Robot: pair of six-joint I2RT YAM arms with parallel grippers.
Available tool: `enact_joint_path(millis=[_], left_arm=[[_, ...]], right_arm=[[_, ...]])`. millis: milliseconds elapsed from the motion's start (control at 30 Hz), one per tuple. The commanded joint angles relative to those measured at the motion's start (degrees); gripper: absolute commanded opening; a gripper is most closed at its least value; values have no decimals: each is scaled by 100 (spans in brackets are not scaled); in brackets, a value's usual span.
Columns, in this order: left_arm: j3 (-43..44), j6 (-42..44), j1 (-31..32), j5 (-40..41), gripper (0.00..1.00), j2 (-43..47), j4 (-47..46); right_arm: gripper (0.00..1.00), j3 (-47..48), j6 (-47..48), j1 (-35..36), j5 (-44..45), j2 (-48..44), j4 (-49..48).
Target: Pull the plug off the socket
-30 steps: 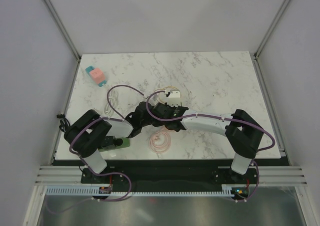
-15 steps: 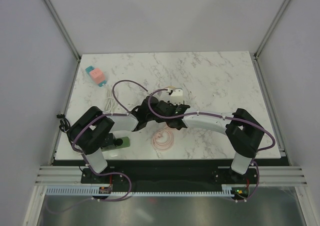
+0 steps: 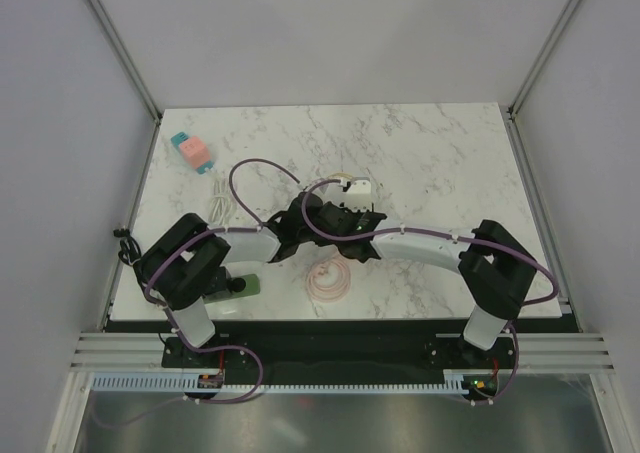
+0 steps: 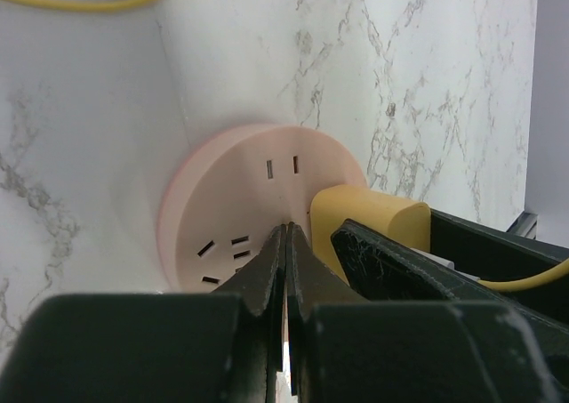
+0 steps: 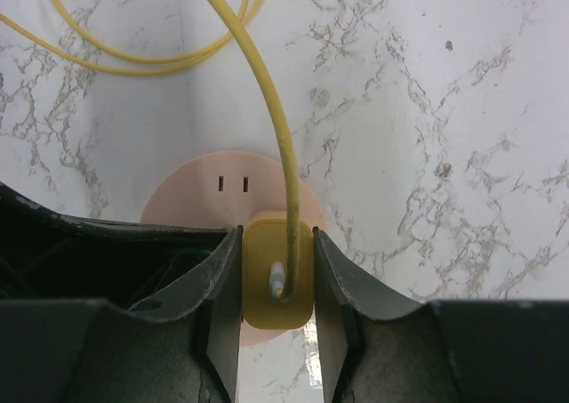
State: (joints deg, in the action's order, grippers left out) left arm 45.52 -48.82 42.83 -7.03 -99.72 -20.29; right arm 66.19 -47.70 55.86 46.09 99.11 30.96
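Note:
The round pink socket (image 5: 200, 188) lies flat on the marble table; it also shows in the left wrist view (image 4: 240, 189). A yellow plug (image 5: 277, 270) sits in it, with a yellow cable (image 5: 267, 109) rising from its back. My right gripper (image 5: 277, 274) is shut on the plug, one finger on each side. My left gripper (image 4: 286, 229) is shut with nothing between the fingers, its tips resting on the socket face beside the plug (image 4: 373, 221). In the top view both grippers (image 3: 322, 221) meet mid-table and hide the socket.
A coil of cable (image 3: 326, 278) lies near the front edge. A small white block (image 3: 357, 186) is part of the right gripper. A teal and pink box (image 3: 192, 151) is at the far left. A green object (image 3: 241, 286) lies by the left arm's base.
Both grippers have shifted a little to the right and away from the near edge together. The white block and the cable coil moved slightly right.

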Motion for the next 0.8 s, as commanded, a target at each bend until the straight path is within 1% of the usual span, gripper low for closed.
enact_joint_path(millis=[0, 367, 433, 467, 533, 567, 633, 667, 700, 733, 767], left_arm=[[-69, 144, 182, 729, 2, -399, 843], [10, 206, 182, 729, 2, -478, 861], [-16, 328, 182, 484, 2, -382, 660], [-156, 538, 182, 196, 2, -312, 258], [-550, 723, 173, -69, 2, 30, -183], [-709, 759, 173, -106, 12, 162, -647], [-1191, 865, 173, -211, 29, 565, -1159], [-1325, 891, 173, -220, 44, 690, -1344], [-1439, 900, 173, -220, 51, 804, -1685], [-1632, 935, 173, -246, 55, 944, -1819], [-1721, 944, 173, -255, 63, 1015, -1968]], right_arm=[[0, 113, 76, 163, 50, -893, -1372], [0, -36, 261, 110, -152, -1131, -1444], [0, -185, 279, 119, -187, -1166, -1435], [0, -255, 314, 110, -205, -1218, -1435], [0, -536, 332, 92, -205, -1358, -1426], [0, -642, 341, 75, -223, -1429, -1426], [0, -984, 349, 5, -345, -1665, -1452], [0, -1116, 375, -91, -424, -1754, -1557], [0, -1361, 384, -145, -634, -1850, -1610], [0, -1477, 419, -241, -732, -2034, -1767], [0, -1591, 550, -294, -854, -2132, -1856]])
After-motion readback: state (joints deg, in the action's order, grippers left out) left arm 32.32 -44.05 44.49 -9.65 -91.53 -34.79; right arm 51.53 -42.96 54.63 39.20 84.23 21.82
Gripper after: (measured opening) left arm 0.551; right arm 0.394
